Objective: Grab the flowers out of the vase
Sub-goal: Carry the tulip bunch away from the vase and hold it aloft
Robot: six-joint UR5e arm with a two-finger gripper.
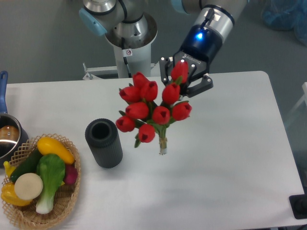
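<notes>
Only 1 fixed camera watches me, high in front and angled steeply down, facing my base across the surface (216,158). It stands far enough back to show nearly the whole top.

The arm is built of silver-grey metal cylinders joined by pale blue rounded caps (88,19). Its base is a white column (130,60) with a small round sticker on the front, rising behind the bench. Above the fingers sits a silver wrist segment (217,21) with a thin black cable running along its side. Just below that is a black collar carrying a bright blue glowing light (199,34). The gripper (184,79) body under the light is black, with small white lettering too small to read. The fingers (204,86) are black, angular linkage bars splaying outward from the body on either side.
</notes>
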